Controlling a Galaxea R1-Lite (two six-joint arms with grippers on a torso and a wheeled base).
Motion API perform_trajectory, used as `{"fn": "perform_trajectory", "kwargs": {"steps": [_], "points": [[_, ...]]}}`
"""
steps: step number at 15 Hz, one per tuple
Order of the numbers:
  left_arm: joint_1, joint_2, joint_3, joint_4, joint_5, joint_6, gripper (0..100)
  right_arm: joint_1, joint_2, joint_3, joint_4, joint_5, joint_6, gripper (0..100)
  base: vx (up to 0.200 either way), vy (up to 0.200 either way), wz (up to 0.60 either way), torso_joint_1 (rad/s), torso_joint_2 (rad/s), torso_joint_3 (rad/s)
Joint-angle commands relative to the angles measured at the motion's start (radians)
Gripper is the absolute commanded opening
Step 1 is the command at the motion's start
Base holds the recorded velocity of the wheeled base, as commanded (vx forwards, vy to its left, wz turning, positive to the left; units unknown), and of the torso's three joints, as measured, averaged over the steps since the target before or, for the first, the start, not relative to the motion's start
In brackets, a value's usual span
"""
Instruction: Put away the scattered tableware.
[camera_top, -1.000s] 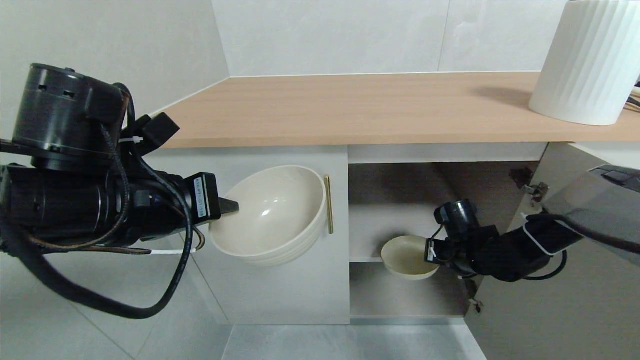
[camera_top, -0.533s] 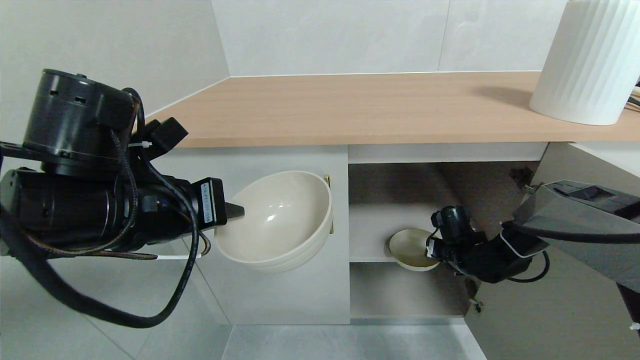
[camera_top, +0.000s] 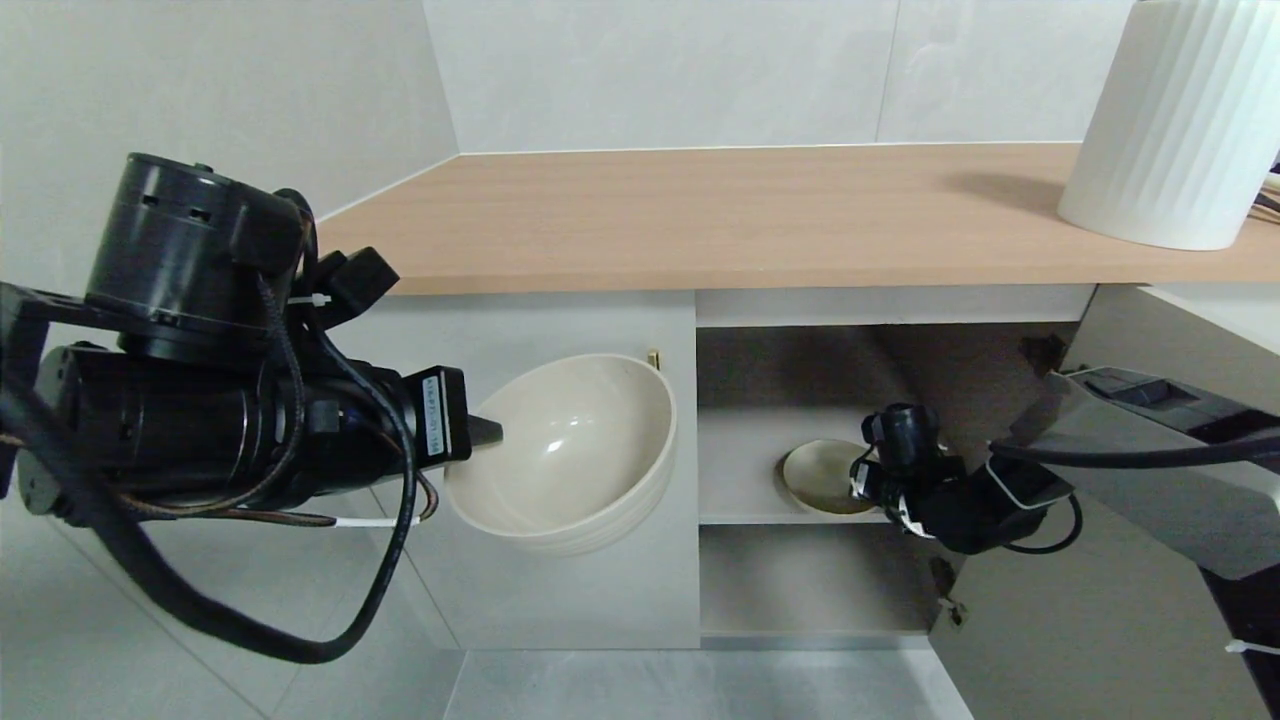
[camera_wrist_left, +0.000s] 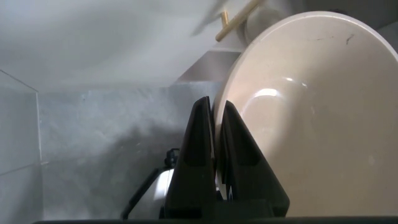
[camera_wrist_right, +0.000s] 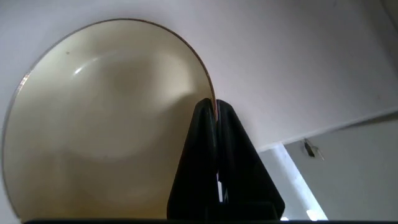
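Observation:
My left gripper (camera_top: 488, 432) is shut on the rim of a large cream bowl (camera_top: 565, 452), held tilted in the air in front of the closed left cabinet door (camera_top: 560, 580). The left wrist view has the same bowl (camera_wrist_left: 311, 112) with the rim pinched in the left gripper (camera_wrist_left: 214, 115). My right gripper (camera_top: 862, 480) is shut on the rim of a small yellowish bowl (camera_top: 822, 476), inside the open right cabinet bay over its middle shelf (camera_top: 750, 470). In the right wrist view the small bowl (camera_wrist_right: 99, 118) is clamped in the right gripper (camera_wrist_right: 214, 112).
A wooden countertop (camera_top: 740, 215) runs above the cabinets, with a white ribbed container (camera_top: 1170, 120) at its right end. The right cabinet door (camera_top: 1100, 560) stands open beside my right arm. A gold handle (camera_top: 654, 357) peeks out behind the large bowl. Grey tiled floor (camera_top: 700, 685) lies below.
The right gripper has carried the small bowl deeper into the cabinet. The left gripper with the large bowl has shifted right and slightly down, toward the door's handle.

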Motion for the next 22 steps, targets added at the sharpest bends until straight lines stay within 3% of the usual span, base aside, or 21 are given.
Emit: {"fn": "perform_trajectory", "kwargs": {"steps": [1, 8, 9, 14, 15, 17, 20, 22], "points": [[-0.008, 0.014, 0.004, 0.0, 0.003, -0.001, 0, -0.012, 0.022, -0.036, 0.0, 0.001, -0.001, 0, 0.0, 0.0, 0.0, 0.0, 0.0, 0.0], [-0.022, 0.025, 0.003, 0.0, 0.009, -0.001, 0, -0.013, 0.044, -0.081, 0.0, -0.005, -0.01, 0, 0.0, 0.0, 0.0, 0.0, 0.0, 0.0], [-0.023, 0.023, 0.004, 0.0, 0.013, -0.001, 0, -0.013, 0.045, -0.093, 0.0, -0.005, -0.01, 100, 0.0, 0.0, 0.0, 0.0, 0.0, 0.0], [-0.035, 0.023, 0.006, 0.0, 0.013, 0.005, 0, -0.012, -0.004, -0.074, 0.006, -0.001, -0.002, 100, 0.0, 0.0, 0.0, 0.0, 0.0, 0.0], [-0.046, 0.022, 0.021, -0.001, 0.015, 0.031, 0, -0.004, -0.07, -0.012, 0.009, 0.019, -0.002, 100, 0.0, 0.0, 0.0, 0.0, 0.0, 0.0], [-0.066, 0.023, 0.069, -0.014, 0.015, 0.129, 0, 0.042, -0.212, 0.114, 0.02, 0.114, -0.013, 100, 0.0, 0.0, 0.0, 0.0, 0.0, 0.0], [-0.126, 0.051, 0.173, -0.144, 0.016, 0.212, 0, 0.131, -0.467, 0.248, 0.156, 0.214, -0.09, 100, 0.0, 0.0, 0.0, 0.0, 0.0, 0.0], [-0.164, 0.108, 0.217, -0.207, 0.087, 0.251, 0, 0.197, -0.637, 0.258, 0.339, 0.26, -0.103, 100, 0.0, 0.0, 0.0, 0.0, 0.0, 0.0]]}}
